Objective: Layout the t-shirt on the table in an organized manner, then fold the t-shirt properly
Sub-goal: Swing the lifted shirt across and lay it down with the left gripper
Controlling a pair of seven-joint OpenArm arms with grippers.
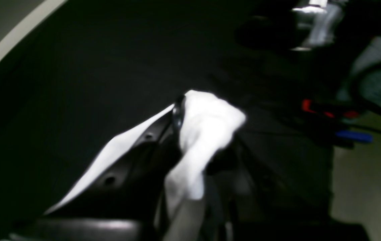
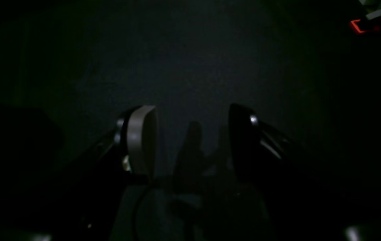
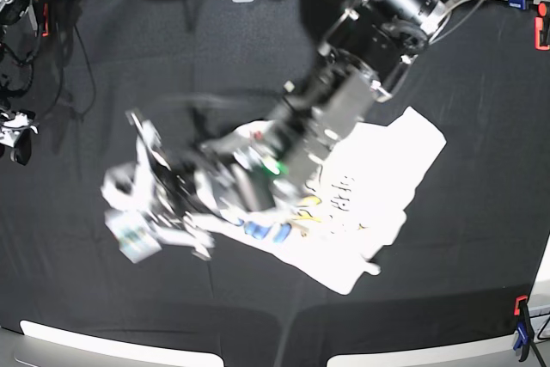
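Note:
The white t-shirt (image 3: 387, 178) lies crumpled on the black table (image 3: 258, 58), printed side up, its right part spread out. In the left wrist view my left gripper (image 1: 179, 115) is shut on a bunched fold of the t-shirt (image 1: 210, 127), lifted over the table (image 1: 76, 83). Seen from the base view, that arm reaches down from the top right, with the left gripper (image 3: 251, 180) at the shirt's left end. My right gripper (image 2: 192, 140) stands open over bare table (image 2: 190, 50) with nothing between its fingers. It shows at the far left edge of the base view.
Orange-and-blue clamps (image 3: 541, 32) (image 3: 520, 320) sit at the table's right edge; one clamp (image 1: 331, 117) shows right of the left gripper, another clamp (image 2: 364, 23) at the right wrist view's top right. Cables and gear (image 3: 17, 58) crowd the far left edge.

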